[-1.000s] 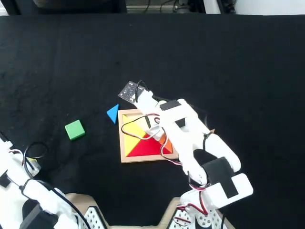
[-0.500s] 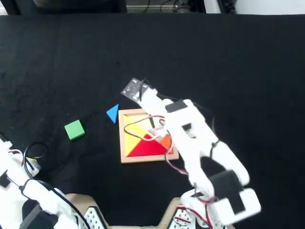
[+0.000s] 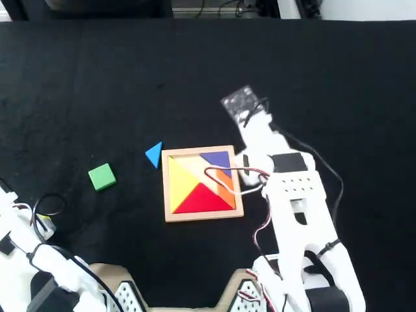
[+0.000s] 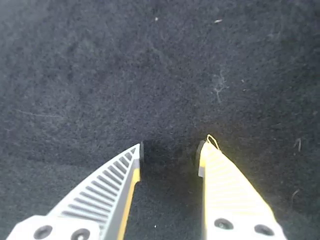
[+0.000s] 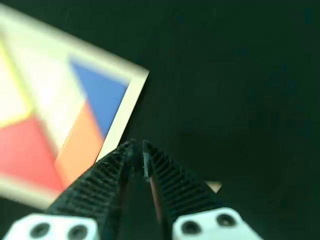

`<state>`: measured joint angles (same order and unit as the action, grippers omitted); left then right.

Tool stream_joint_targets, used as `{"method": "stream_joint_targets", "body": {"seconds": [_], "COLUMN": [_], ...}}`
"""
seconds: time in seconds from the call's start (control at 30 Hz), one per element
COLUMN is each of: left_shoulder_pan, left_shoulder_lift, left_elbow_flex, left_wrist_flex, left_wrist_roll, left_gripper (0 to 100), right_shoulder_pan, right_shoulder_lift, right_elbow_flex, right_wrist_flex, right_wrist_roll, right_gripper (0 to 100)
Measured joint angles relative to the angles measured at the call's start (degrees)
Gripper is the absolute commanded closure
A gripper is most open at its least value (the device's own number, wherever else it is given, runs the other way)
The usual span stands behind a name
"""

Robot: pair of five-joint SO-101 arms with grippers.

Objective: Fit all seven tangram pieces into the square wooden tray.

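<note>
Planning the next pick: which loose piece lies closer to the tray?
The blue triangle, just off the tray's far-left corner; the green square lies well farther to the left.

text: none readable | numbers, signs: none readable | speckled board (image 3: 242,101) on right arm's wrist: marks too small to tell (print or pattern, unclear) | wooden tray (image 3: 166,188): plain rim

You have open counter (image 3: 97,78) beyond and left of the tray (image 3: 198,216). The right arm (image 3: 286,188) crowds its right edge. The blue triangle (image 3: 154,155) lies just beside its far left corner, and the green square (image 3: 102,176) lies farther left.
</note>
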<state>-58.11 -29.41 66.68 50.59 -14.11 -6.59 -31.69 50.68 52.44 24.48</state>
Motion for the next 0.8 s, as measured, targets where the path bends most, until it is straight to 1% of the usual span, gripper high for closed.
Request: {"method": "stream_joint_targets", "body": {"seconds": [0.07,0.13,0.27,0.33,0.43,0.63,0.8], "left_shoulder_pan": [0.00,0.00,0.00,0.00,0.00,0.00,0.00], "left_shoulder_lift": [0.00,0.00,0.00,0.00,0.00,0.00,-0.35], "left_elbow_flex": [0.00,0.00,0.00,0.00,0.00,0.44,0.70], "left_wrist_flex": [0.00,0.00,0.00,0.00,0.00,-0.79,-1.23], "left_wrist_roll": [0.00,0.00,0.00,0.00,0.00,0.00,0.18], "left_gripper": [80,80,80,80,80,80,80], "right_shoulder_pan": [0.00,0.62,3.43,6.15,10.55,18.55,18.81], "right_shoulder_lift": [0.00,-0.09,-0.09,-0.09,-0.09,-0.09,-0.09], "right_elbow_flex": [-0.62,-2.37,-3.16,-2.90,1.23,12.57,20.57], "right_wrist_flex": [6.24,9.76,11.16,9.93,4.75,-10.64,-24.44], "right_wrist_roll": [-0.62,-2.64,-5.19,-4.84,2.64,19.34,35.25], "right_gripper": [98.6,98.6,98.4,95.3,88.5,87.6,87.6]}}
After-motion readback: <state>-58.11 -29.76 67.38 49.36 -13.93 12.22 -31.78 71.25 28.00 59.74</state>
